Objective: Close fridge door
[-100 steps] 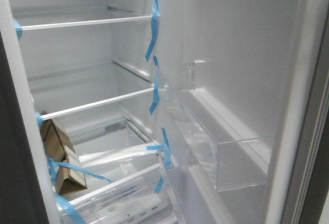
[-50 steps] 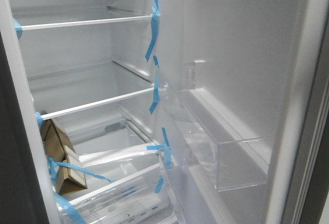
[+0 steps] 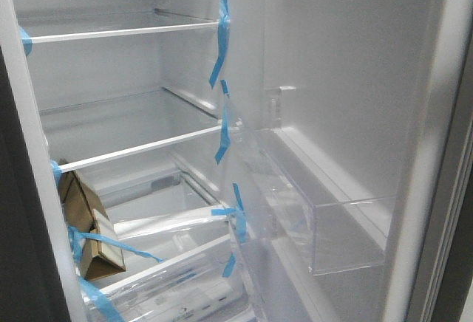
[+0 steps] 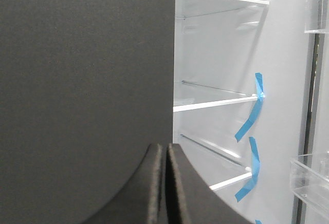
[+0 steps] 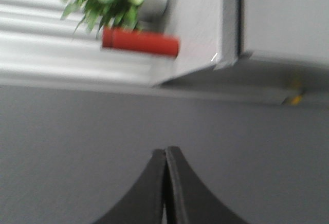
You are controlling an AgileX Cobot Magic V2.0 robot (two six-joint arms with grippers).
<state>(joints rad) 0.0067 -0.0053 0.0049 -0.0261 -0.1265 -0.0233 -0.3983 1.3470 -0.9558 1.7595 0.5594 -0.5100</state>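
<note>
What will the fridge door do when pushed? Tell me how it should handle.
The fridge door is a tall rigid panel, so it should probably swing as one piece rather than flex. Its clear door bin looks empty, so it is likely fairly light. The brown carton sits inside, likely out of its path.

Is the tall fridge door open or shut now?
Open: the fridge door shows its white lining and clear plastic bin beside the exposed glass shelves.

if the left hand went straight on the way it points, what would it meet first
Probably the dark grey panel filling most of its view; the left hand is shut, aimed near that panel's edge, so it might slip past into the fridge interior.
</note>
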